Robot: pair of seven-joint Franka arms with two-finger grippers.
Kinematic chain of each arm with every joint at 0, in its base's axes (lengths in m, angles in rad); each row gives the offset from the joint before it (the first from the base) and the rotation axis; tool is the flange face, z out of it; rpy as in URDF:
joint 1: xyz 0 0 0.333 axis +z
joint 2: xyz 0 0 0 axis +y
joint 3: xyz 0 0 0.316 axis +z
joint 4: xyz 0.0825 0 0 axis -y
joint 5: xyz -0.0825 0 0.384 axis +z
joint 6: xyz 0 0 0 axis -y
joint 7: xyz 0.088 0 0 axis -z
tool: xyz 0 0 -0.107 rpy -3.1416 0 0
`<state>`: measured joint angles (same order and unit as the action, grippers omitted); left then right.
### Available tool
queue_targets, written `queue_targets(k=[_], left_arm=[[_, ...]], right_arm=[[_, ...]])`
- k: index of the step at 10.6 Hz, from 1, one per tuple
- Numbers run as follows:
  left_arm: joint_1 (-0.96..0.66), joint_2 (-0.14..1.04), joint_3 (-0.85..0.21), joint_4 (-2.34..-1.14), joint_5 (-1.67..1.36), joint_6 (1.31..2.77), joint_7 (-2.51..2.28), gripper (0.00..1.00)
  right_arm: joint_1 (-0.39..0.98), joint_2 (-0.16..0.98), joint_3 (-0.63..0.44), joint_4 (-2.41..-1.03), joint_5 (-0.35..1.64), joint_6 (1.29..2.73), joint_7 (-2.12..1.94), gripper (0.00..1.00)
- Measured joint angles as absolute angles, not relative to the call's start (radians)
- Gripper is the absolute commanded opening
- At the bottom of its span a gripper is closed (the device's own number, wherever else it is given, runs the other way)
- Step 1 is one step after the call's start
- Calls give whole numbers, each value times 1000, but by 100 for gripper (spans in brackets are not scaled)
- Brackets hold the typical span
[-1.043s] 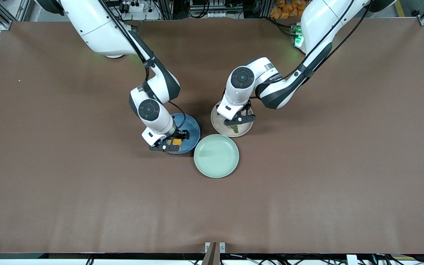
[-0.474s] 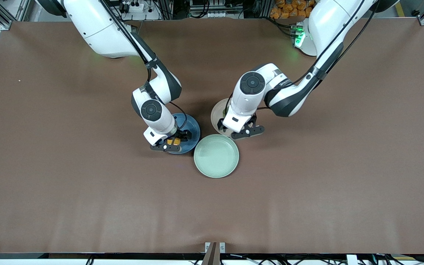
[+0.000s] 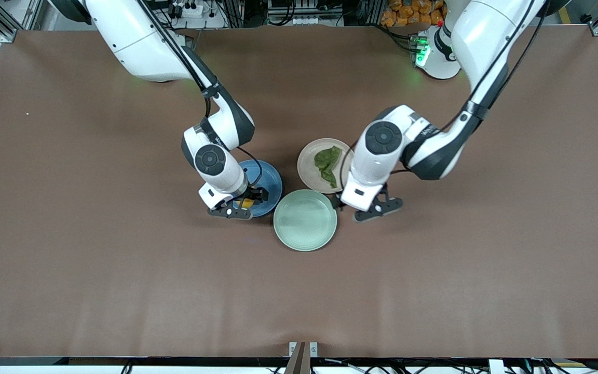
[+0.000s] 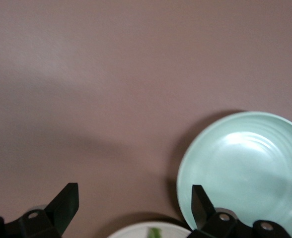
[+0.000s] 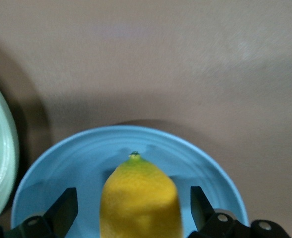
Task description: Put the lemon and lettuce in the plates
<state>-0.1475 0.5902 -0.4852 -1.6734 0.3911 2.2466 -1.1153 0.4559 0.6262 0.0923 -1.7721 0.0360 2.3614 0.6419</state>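
Three plates sit close together near the middle of the brown bench (image 3: 70,234). On the blue plate (image 3: 270,183), toward the right arm's end, lies the lemon (image 5: 138,201), resting in the dish with its stem tip showing in the right wrist view. The beige-pink plate (image 3: 309,158) holds the lettuce (image 3: 328,162), a dark green wrinkled leaf lying flat across it. The mint-green plate (image 3: 305,220) stands nearer the front camera than the other two, just beside both, with nothing in it.

The right gripper (image 3: 238,206) hangs low over the blue plate, its jaws standing wide apart on either side of the lemon and not touching it; the fingertips (image 5: 66,206) show dark at each flank of the fruit. The left gripper (image 3: 366,206) is over bare bench just beside the mint-green plate, toward the left arm's end, with its jaws spread wide and holding nothing; its wrist view shows the mint-green plate, a sliver of the beige-pink plate's rim and a scrap of green leaf.

Small light lettering runs on a dark band of each arm, before its last white link, too small to read. A green light (image 3: 422,54) glows at the left arm's base.
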Motion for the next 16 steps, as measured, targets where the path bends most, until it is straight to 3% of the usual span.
queue_targets(k=[3, 9, 13, 16], left_arm=[[-143, 583, -433, -1641, 393, 2192, -1080, 100], [-133, 558, -338, -1636, 383, 2108, -857, 100], [-97, 516, -324, -1668, 246, 2053, -598, 100], [-99, 436, -250, -1754, 130, 2052, -400, 100]], right_arm=[[420, 621, 91, -1628, 36, 2149, 642, 100], [288, 606, 92, -1435, 36, 1866, 502, 100], [161, 560, 91, -1403, 41, 1790, 348, 100], [105, 520, 90, -1403, 39, 1770, 282, 100]])
